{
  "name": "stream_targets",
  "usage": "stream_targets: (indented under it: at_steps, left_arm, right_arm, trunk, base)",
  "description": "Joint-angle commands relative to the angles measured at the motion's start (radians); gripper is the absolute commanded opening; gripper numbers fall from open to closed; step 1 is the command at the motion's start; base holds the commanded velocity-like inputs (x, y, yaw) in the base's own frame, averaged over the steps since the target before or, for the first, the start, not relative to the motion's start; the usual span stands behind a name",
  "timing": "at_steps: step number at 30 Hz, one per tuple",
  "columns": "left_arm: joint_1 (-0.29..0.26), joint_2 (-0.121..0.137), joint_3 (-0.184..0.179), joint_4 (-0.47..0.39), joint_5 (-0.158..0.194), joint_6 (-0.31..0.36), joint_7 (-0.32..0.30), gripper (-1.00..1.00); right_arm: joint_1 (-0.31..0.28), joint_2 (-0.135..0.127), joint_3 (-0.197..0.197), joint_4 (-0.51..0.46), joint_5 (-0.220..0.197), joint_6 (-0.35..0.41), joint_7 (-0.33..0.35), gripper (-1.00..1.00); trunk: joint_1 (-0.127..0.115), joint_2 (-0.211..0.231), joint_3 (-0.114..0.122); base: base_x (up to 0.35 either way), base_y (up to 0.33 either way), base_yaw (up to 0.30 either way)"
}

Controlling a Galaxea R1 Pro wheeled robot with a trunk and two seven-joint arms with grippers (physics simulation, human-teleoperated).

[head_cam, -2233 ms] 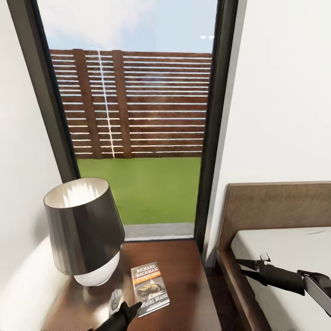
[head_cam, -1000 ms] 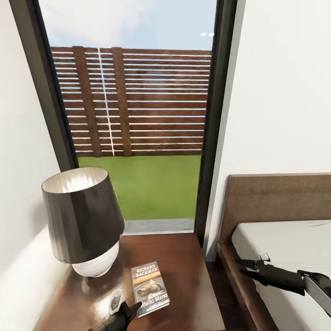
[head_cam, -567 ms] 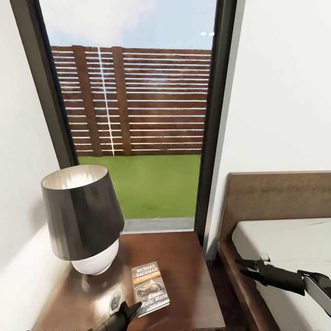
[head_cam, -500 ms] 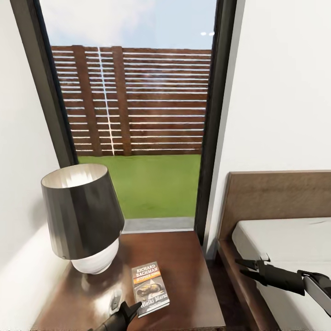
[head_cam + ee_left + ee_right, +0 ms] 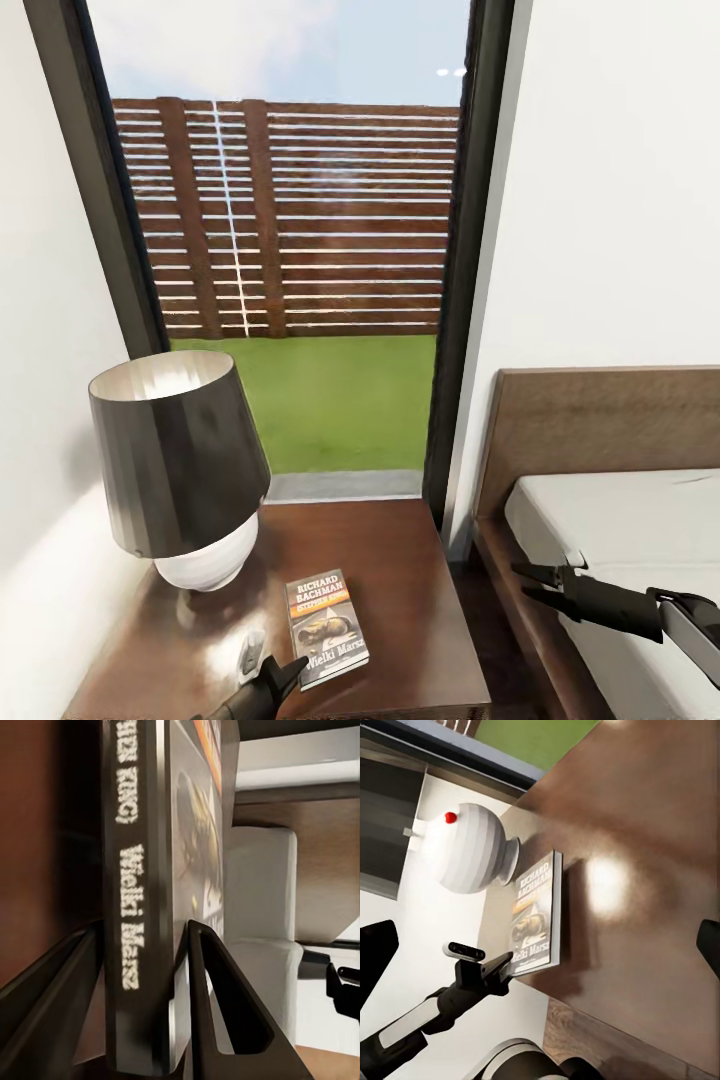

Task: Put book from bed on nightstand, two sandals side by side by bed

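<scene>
The book [image 5: 327, 628] was held, cover up, in the air above the nightstand [image 5: 400, 570], near its front edge and just in front of the lamp [image 5: 180, 460]. The left gripper [image 5: 142, 1005] sat at the book's near end: in the left wrist view the spine ran between the two fingers [image 5: 225, 1012], one finger on each side of the book's thickness. They still held the book; a thin gap seemed to show beside the cover, but it was too fine to trust. In the right wrist view the left gripper [image 5: 484, 971] met the book's [image 5: 536, 919] corner at the nightstand's edge.

The right gripper [image 5: 535, 583] hung over the edge of the bed [image 5: 600, 520], fingers parted and holding nothing.

The step in hand looked like the end of the book's placement: the book was still held above the nightstand and had yet to be set down. The next move called for keeping hold of the book, bringing it over the nightstand and lowering it before letting go, so as not to let it tip off the front edge or knock the lamp. After that the sandals remained to be found and set side by side by the bed
</scene>
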Motion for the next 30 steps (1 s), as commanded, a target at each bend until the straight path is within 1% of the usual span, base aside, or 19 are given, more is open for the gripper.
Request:
stream_targets:
  at_steps: [1,16,23,30]
  left_arm:
    - [-0.001,0.000,0.003,0.000,0.005,0.009,-0.002,-1.00]
    - [-0.001,0.000,0.003,0.000,0.006,0.009,-0.004,-1.00]
    - [-0.001,0.000,0.004,0.000,0.005,0.009,-0.004,-1.00]
    - [-0.001,0.000,0.003,0.000,0.005,0.009,-0.006,-1.00]
  right_arm:
    - [-0.001,-0.001,0.005,0.000,-0.009,0.006,0.000,1.00]
    - [-0.001,-0.001,0.005,0.000,-0.009,0.007,0.000,1.00]
    - [-0.001,-0.001,0.005,0.000,-0.009,0.007,0.000,1.00]
    - [-0.001,-0.001,0.005,0.000,-0.009,0.006,0.000,1.00]
  trunk:
    - [0.000,0.000,-0.001]
    - [0.000,0.000,-0.001]
    - [0.000,0.000,-0.001]
    - [0.000,0.000,-0.001]
  base:
    - [0.000,0.000,0.000]
    - [0.001,0.000,0.000]
    - [0.183,0.000,0.000]
    - [0.034,0.000,0.000]
